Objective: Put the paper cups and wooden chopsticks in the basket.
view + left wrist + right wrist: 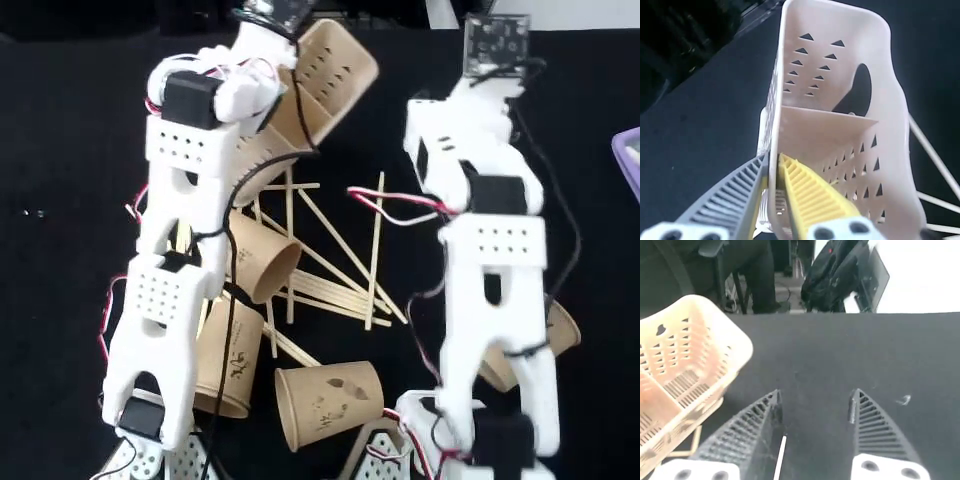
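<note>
Holding the basket (840,75) by one thin wall only, the left pincer (773,160) is pinching it, with one finger inside and one outside. I think the basket, which is tilted beside the heap of chopsticks (375,250), could turn or slip out of this narrow grip. It would then knock the cups (262,258) that lie on the counter (60,120). Anything put in while it leans may also roll out. The right pincer (815,396) is spread wide above the counter. A thin pale stick (780,457), probably a chopstick, lies between its fingers, nearer to one. The basket is at its side, near but apart.
</note>
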